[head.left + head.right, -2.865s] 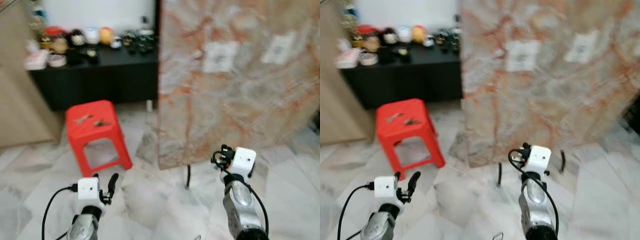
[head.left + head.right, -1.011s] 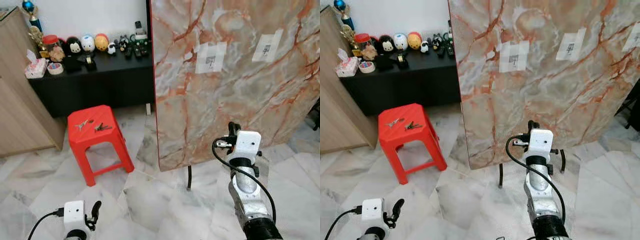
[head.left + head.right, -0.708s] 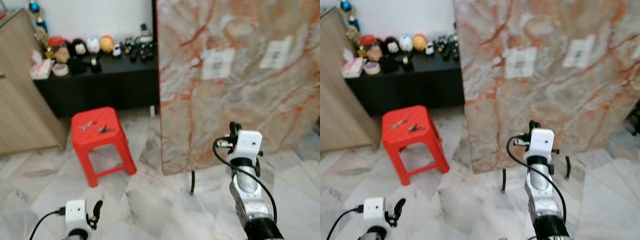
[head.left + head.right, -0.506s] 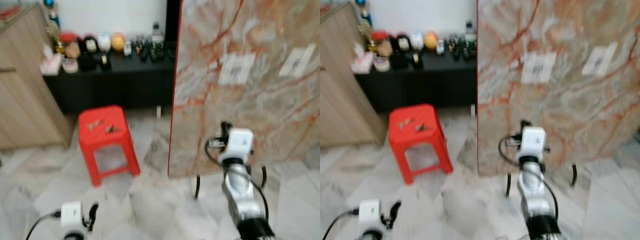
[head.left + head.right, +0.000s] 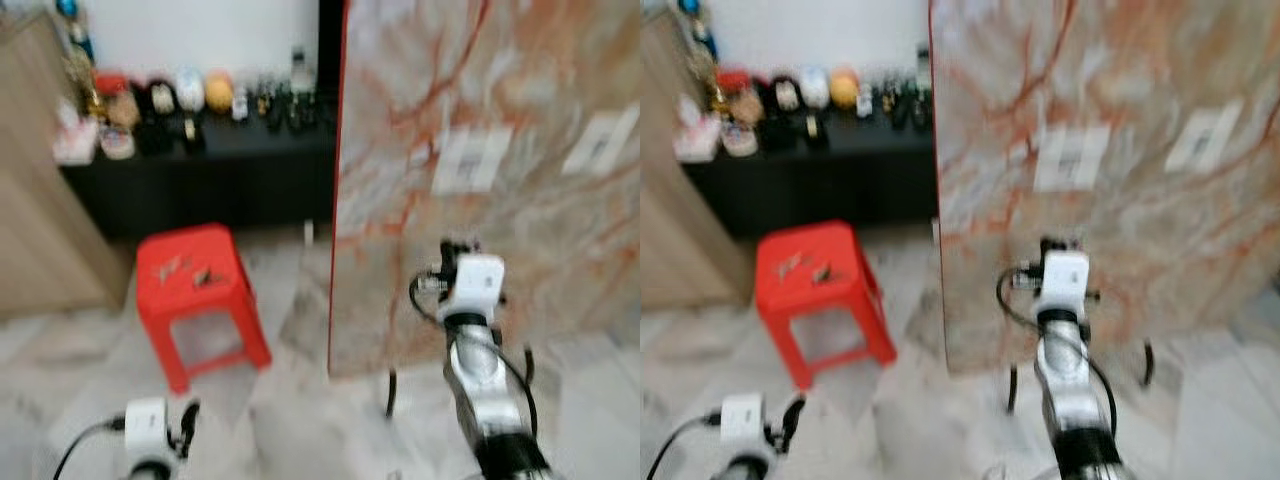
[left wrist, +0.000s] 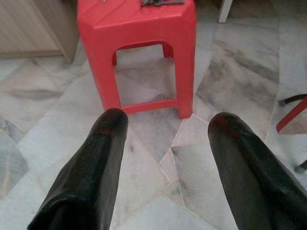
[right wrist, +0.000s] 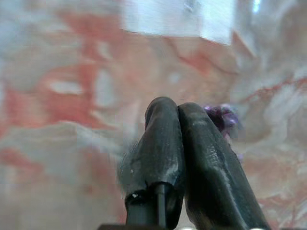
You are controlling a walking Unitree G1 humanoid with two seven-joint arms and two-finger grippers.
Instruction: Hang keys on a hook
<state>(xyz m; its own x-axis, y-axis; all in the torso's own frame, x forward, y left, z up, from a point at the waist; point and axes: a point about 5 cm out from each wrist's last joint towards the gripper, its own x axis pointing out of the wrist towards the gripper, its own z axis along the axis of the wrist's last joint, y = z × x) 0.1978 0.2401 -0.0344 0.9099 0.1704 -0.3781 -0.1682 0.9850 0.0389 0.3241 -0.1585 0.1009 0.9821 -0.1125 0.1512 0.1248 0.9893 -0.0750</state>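
Two sets of keys (image 5: 188,270) lie on a red plastic stool (image 5: 228,252) at the left; the left wrist view has them at the stool's near edge. My left gripper (image 6: 165,122) hangs low over the floor, open, a short way before the stool (image 6: 139,24). My right gripper (image 7: 176,109) is raised close in front of the upright marble board (image 5: 520,80), its fingers pressed shut. A small blurred purple thing (image 7: 221,116) shows beside the tips; I cannot tell whether it is held. White patches (image 5: 470,160) on the board carry small dark hooks.
A black sideboard (image 5: 200,175) with toys and jars stands behind the stool, and a wooden cabinet (image 5: 30,230) is at the far left. The board rests on thin black legs (image 5: 390,395). Pale marble floor (image 5: 290,420) lies between me and the stool.
The head camera has swung and the picture is blurred. My left arm has sunk lower since the oldest frame. The right gripper stays raised before the board.
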